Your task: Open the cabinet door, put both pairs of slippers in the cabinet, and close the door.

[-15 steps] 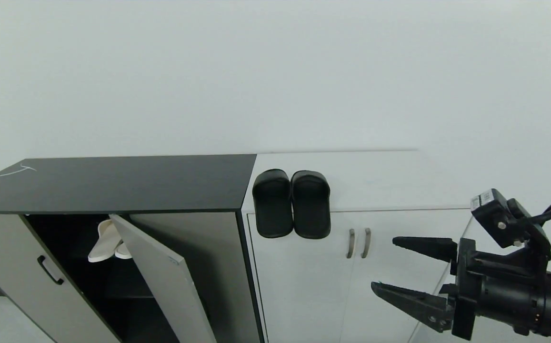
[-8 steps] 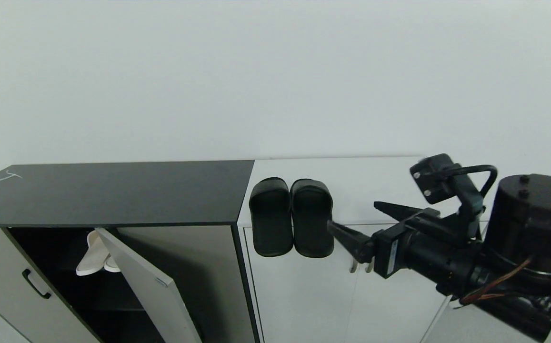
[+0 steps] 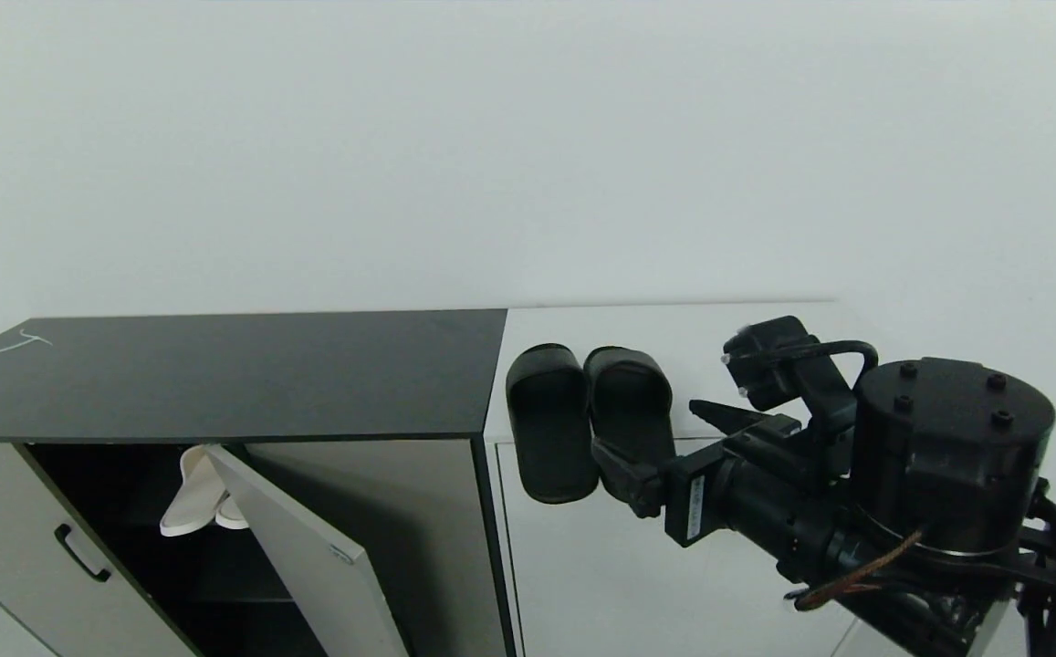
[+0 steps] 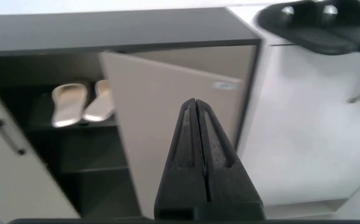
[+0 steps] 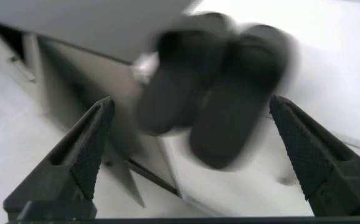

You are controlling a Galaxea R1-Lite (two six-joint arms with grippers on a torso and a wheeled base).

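Two black slippers (image 3: 550, 420) are overhanging the white cabinet top (image 3: 747, 324), probably for easy grasping; the right gripper (image 3: 648, 427) is facing them, spread wide.

1. Cabinet (image 3: 217, 374): black top, grey front. One grey door (image 3: 308, 547) stands partly open.
2. White slippers (image 3: 199, 488): pair side by side on an upper shelf inside, partly hidden by the door.
3. Black slippers (image 3: 553, 429): pair side by side atop the adjoining white unit (image 3: 747, 328), with their ends overhanging its front edge.

The black slippers (image 5: 217, 99) are appearing blurred in the right wrist view. The cabinet door (image 3: 304, 538) is hiding part of the white slippers (image 3: 188, 493). The right gripper (image 3: 651, 431) is overlapping one black slipper.
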